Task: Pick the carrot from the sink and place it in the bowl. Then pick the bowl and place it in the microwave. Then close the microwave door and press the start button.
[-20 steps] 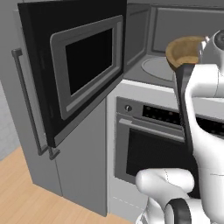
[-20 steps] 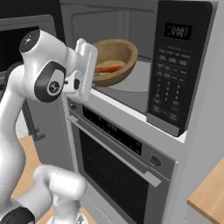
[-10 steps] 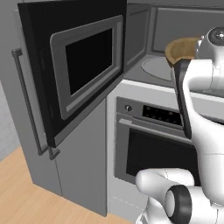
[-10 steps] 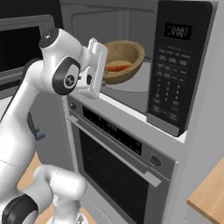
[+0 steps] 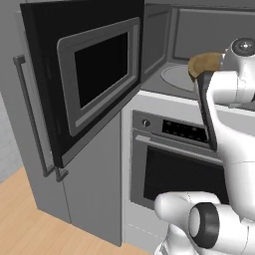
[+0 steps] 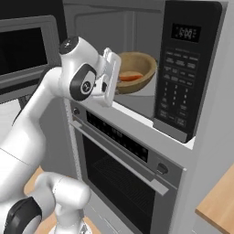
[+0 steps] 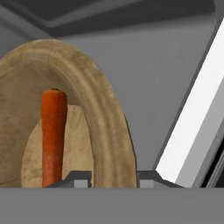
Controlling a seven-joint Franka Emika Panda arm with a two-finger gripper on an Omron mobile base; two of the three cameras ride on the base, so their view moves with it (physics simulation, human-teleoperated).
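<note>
Microwave [image 6: 183, 68]: built-in, black panel at right, grey cavity open. Door [image 5: 84, 79] swung wide to the left, dark window facing outward. Oven [image 6: 123, 169] directly below, control strip along its top.

Arm: raised from the base, wrist level with the cavity mouth, hand turned toward the opening.

Turntable [image 5: 179, 77]: pale round plate on the cavity floor, partly bare on the door side.

Bowl [image 6: 135, 71]: brown wood, tan inside, at the front of the cavity and tilted so the inside faces outward in the right base view. Whether resting on the turntable or held just above it: cannot tell. Rim seen edge-on in the hand view, running up from between the two finger tips.

Claw [image 7: 114, 178]: clamped on the bowl's rim, one tip on the inner side, one on the outer wall.

Carrot [image 7: 53, 135]: orange stick lying inside the bowl, long axis running away from the claw along the bowl floor, just beside the gripped rim on its inner side.

Key relation: bowl is held in the claw by its rim; likely step, keeping hold of it. Withdrawal presumably back out toward the robot, clear of the open door on the left.
</note>
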